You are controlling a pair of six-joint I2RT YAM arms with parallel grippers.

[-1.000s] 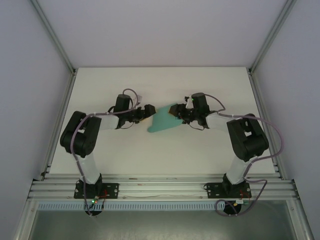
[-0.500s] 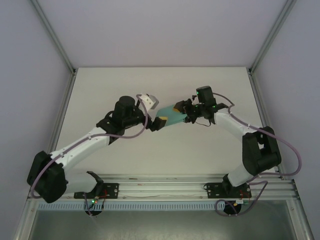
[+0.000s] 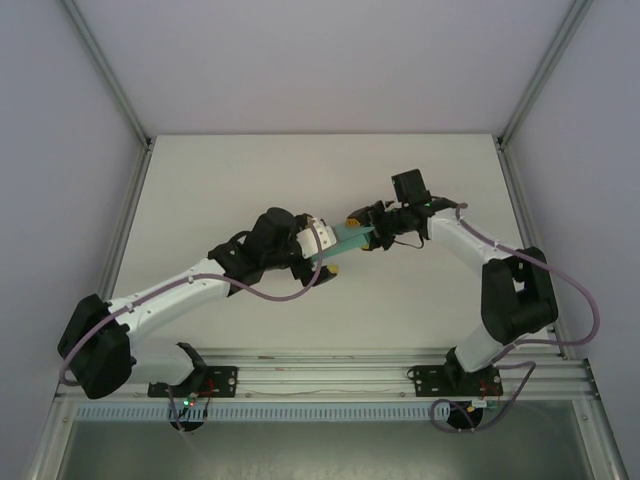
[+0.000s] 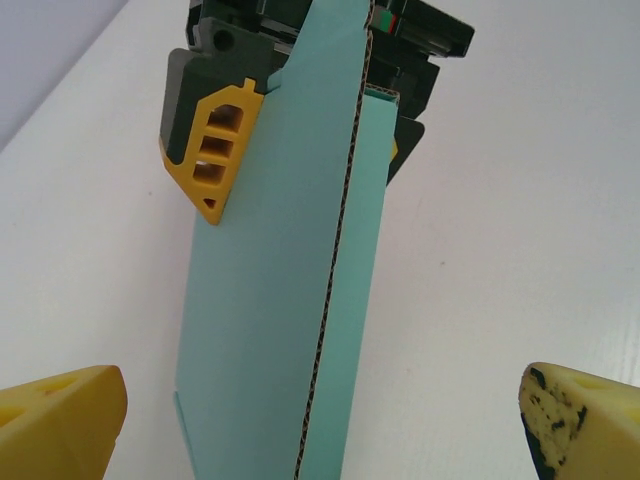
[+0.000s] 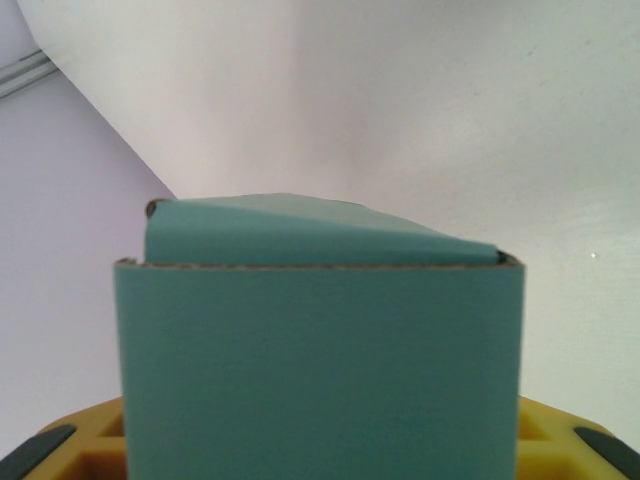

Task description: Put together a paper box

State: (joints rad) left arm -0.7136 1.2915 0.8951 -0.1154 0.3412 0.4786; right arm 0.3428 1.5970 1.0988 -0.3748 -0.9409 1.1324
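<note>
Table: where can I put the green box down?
The table is bare along the back wall, and in front between the left arm and right arm, up to the rail. It's crowded in the middle, where the left gripper and right gripper meet at the paper box.

No readable text, label, brand or number on the paper box (image 4: 270,300).
</note>
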